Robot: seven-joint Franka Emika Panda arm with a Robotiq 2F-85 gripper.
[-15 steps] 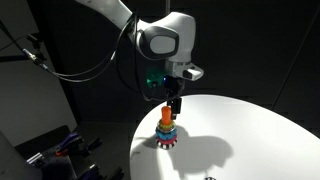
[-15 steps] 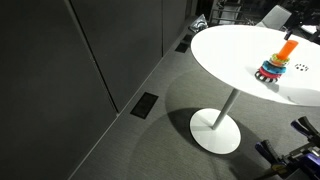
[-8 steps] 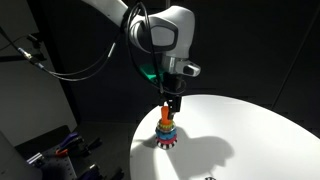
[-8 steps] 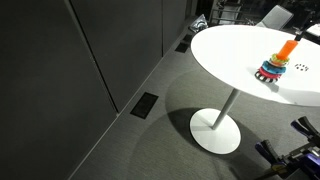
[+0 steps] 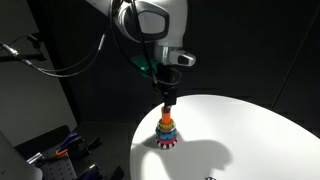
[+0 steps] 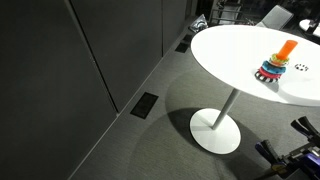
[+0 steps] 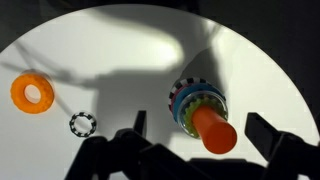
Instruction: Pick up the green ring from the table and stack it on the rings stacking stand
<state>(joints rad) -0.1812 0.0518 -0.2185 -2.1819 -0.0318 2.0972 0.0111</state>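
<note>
Where the wrist view looks down, the gripper (image 7: 199, 124) hangs wide open, empty, over the rings stacking stand (image 7: 203, 100), the green ring (image 7: 187, 117) threaded on its peg. Here an orange ring (image 7: 33, 94) and a beaded ring (image 7: 82, 123) show on the table (image 7: 120, 55). In an exterior view the arm (image 5: 150, 20) points straight down.

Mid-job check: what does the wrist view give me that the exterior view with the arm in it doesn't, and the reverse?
Only the wrist view: a flat orange ring lying loose on the round white table, and the gripper with its jaws wide open. Only that exterior view: the white robot arm reaching down from above. Both: the stacking stand with its upright orange peg and coloured rings threaded on it, standing on the table with the gripper directly over it.
</note>
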